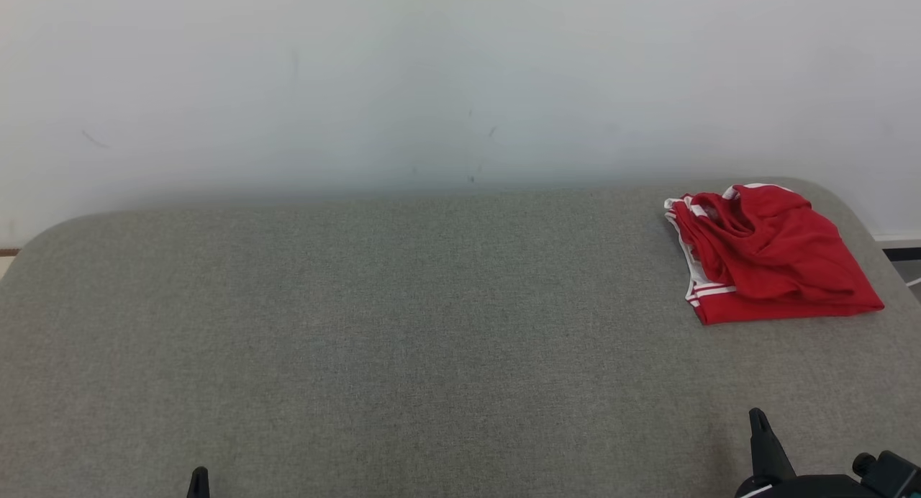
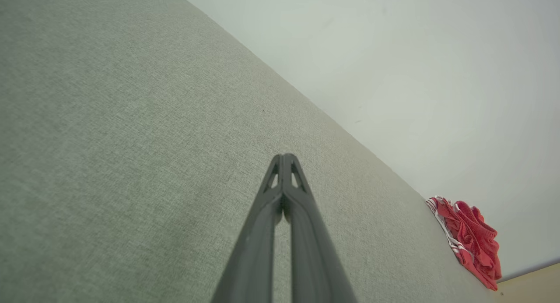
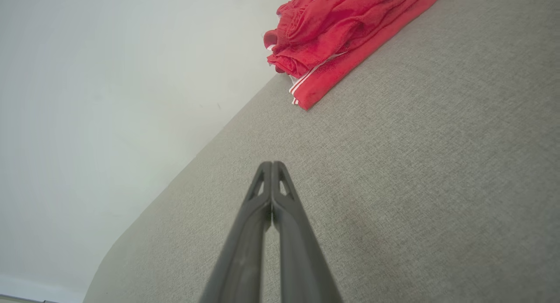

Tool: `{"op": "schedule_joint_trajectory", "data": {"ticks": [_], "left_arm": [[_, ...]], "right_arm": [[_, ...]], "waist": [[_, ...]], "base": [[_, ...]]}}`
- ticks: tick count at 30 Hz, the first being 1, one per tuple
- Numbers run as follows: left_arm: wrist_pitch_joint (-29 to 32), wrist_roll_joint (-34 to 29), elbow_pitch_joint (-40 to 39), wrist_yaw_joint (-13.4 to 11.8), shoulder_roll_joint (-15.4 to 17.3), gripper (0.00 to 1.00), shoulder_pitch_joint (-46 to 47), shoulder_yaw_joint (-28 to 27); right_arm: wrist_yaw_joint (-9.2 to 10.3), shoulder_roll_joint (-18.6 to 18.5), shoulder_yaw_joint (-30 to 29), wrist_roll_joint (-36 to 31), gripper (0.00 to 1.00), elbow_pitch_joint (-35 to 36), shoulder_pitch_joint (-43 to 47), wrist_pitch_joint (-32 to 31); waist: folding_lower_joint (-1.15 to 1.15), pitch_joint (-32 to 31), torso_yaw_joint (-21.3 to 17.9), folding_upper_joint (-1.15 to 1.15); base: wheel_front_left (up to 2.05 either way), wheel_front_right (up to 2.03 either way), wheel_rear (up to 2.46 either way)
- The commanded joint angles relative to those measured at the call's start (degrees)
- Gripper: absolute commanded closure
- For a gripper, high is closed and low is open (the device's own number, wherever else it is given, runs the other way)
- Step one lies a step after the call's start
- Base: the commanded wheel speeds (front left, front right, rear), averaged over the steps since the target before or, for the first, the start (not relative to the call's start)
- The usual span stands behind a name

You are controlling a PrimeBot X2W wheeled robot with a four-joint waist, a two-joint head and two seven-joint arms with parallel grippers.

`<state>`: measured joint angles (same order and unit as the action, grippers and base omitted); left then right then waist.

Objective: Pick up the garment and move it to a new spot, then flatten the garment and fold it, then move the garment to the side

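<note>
Fingers [image 2: 306, 241] [image 3: 297, 250] on both arms meet, empty; red garment [image 1: 773, 253] lies well beyond the right pair.

Soft red cloth garment [image 1: 773, 253], matt grey woven tabletop [image 1: 403, 325], smooth wall [image 1: 432, 73]

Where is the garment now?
Head view: the garment lies rumpled at the grey surface's far right corner, by the wall, ahead of the right gripper.

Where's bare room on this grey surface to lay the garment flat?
The grey surface is bare from its left edge to the red garment, between the wall and the left gripper and right gripper. Only the far right corner is crowded, by the garment.
</note>
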<state>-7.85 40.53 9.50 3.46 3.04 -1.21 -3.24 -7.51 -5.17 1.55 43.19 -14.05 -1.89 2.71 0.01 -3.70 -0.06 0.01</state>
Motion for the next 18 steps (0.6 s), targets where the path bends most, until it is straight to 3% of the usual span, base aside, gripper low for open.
{"op": "schedule_joint_trajectory", "data": {"ticks": [1,18], "left_arm": [[0.4,2.2,-0.3,0.4,0.2,1.00,1.5,0.0],[2.7,14.5,1.1,1.3,0.1,1.00,3.3,0.5]], "right_arm": [[0.01,0.1,-0.6,2.1,1.00,0.5,-1.7,-0.5],[0.02,0.4,-3.6,13.7,1.00,0.1,-2.7,-3.6]], "waist": [[0.00,0.1,0.0,-0.01],[0.00,0.8,0.0,-0.01]], "base": [[0.00,0.00,0.00],[0.00,0.00,0.00]]}}
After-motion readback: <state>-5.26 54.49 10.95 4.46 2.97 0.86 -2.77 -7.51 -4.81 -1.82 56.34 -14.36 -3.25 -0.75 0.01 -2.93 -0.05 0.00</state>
